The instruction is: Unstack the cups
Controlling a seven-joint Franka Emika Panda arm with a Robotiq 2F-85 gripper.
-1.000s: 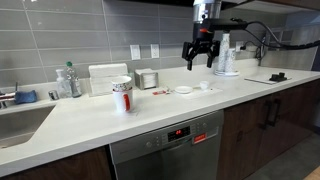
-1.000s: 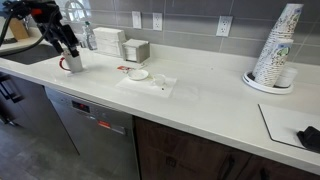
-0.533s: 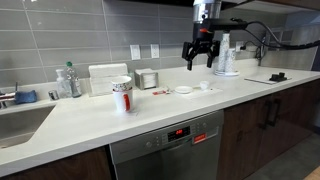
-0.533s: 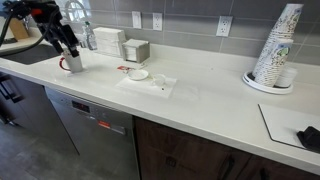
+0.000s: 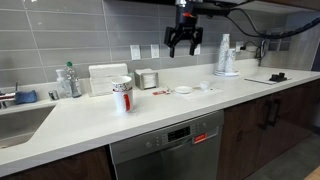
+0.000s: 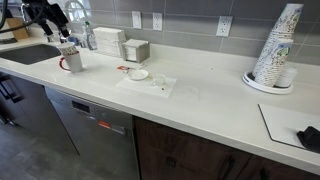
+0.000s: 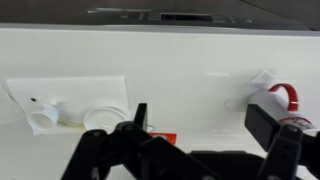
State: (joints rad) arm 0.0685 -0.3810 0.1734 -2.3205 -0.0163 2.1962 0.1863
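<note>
The gripper [image 5: 183, 50] has risen and shifted left along the kitchen tabletop [image 5: 150, 112] since a second ago, away from the tall tilted column of paper cups [image 5: 224, 55] on the far right. It now hangs high above the surface, jaws spread wide apart and holding nothing.

The task's thing, a short stack of red-and-white cups [image 5: 122, 96], stands upright on the tabletop left of centre in an exterior view, in front of a white napkin box [image 5: 105, 78]. In an exterior view from the opposite end, the same stack [image 6: 70, 59] sits at the far left, just below the arm. The wrist view looks down past the two dark fingers and shows the red mug handle of the stack [image 7: 282, 97] off to the right, with a small white dish [image 7: 100, 117] to the left.

The step in hand looks like the approach to the stack. To do it well, the gripper likely needs to centre over the white rim, now off to one side of the wrist view, then descend straight. Closing on the top cup's rim alone, not the whole stack, should let it lift free. A light stack may tip or rise together, so a slow lift seems wise.
</note>
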